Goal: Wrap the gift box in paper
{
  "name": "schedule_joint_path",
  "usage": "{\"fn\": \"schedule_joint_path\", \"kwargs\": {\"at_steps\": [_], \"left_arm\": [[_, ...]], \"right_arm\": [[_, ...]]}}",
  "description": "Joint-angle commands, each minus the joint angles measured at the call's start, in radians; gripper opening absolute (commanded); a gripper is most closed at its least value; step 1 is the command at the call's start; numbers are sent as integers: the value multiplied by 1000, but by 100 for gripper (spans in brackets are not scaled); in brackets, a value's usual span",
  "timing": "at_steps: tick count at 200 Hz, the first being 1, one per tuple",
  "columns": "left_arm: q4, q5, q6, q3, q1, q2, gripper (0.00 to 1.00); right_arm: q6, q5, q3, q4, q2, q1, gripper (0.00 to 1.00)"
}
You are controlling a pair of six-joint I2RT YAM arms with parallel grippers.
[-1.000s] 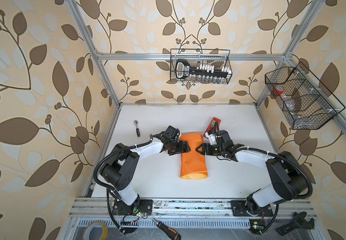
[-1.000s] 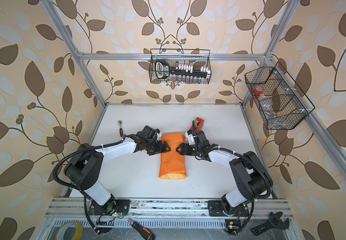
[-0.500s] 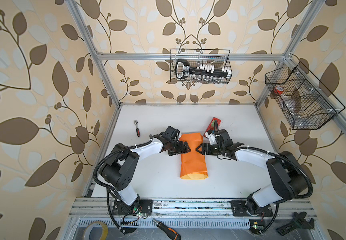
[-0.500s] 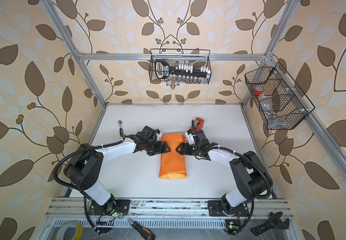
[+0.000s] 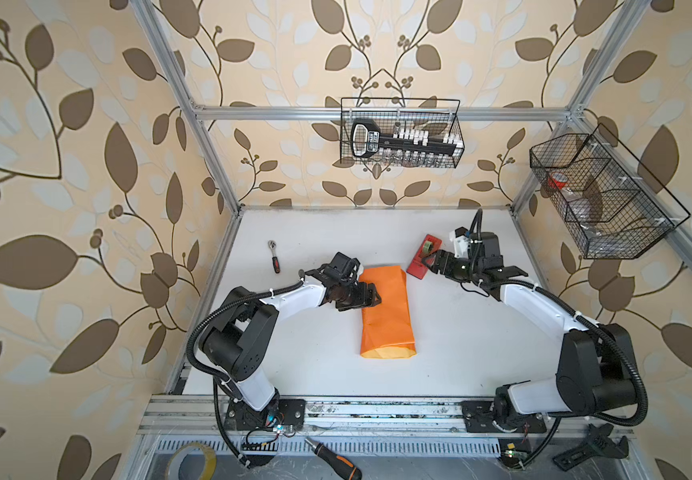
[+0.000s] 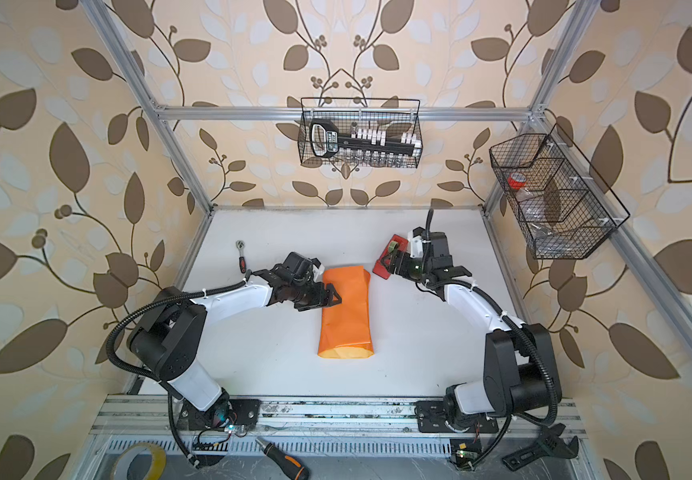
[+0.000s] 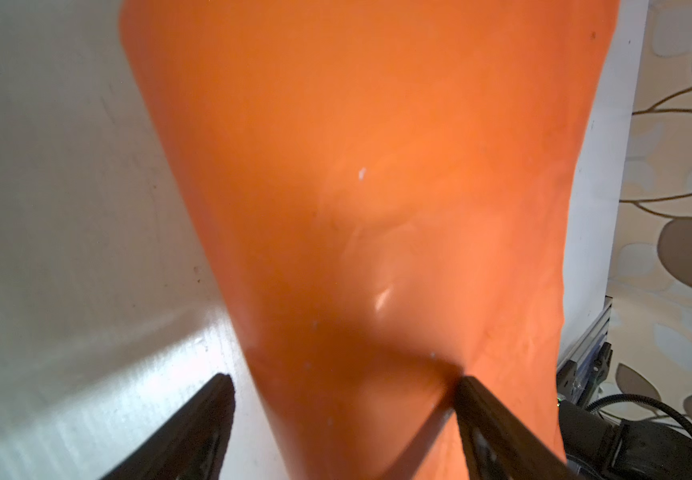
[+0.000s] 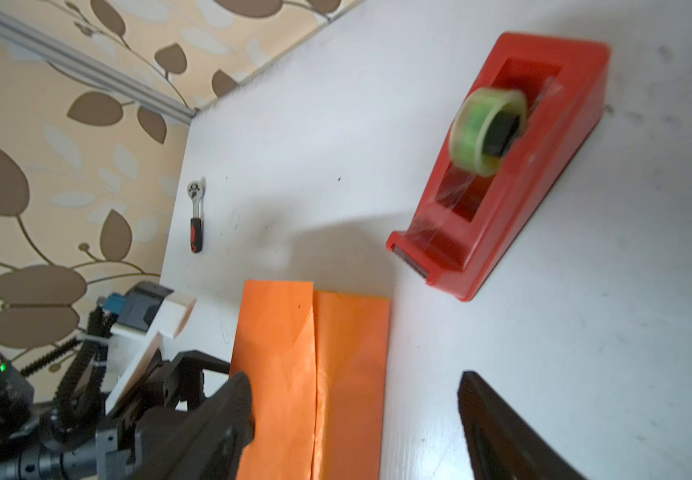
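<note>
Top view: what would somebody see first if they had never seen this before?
Probably the bright orange paper, folded into a long packet in the middle of the white table. Next come the robot's black claws: the left gripper sits open at the packet's left edge. The right gripper hangs open by the red tape dispenser, just behind the packet's far right corner.

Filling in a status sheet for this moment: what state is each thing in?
paper, folded lengthwise into a sleeve, seam up, near end open.
gift box, not visible.
tape dispenser, upright, roll loaded.
ratchet, lying flat, untouched.
left tool, open, astride the paper's edge.
right tool, open, empty.
</note>
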Motion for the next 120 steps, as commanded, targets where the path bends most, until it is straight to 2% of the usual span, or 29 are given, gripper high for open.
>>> {"fn": "schedule_joint_path", "kwargs": {"at_steps": [1,64,120], "left_arm": [[-114,-90,37,-38,4,35,84],[-117,-93,40,-37,5,27,84],[-118,-94,39,-38,4,22,84]], "right_arm": [[63,-5,46,32,71,-22,74],[141,-55,176,107,303,-25,55],[182,-100,184,161,389,-21,48]]}}
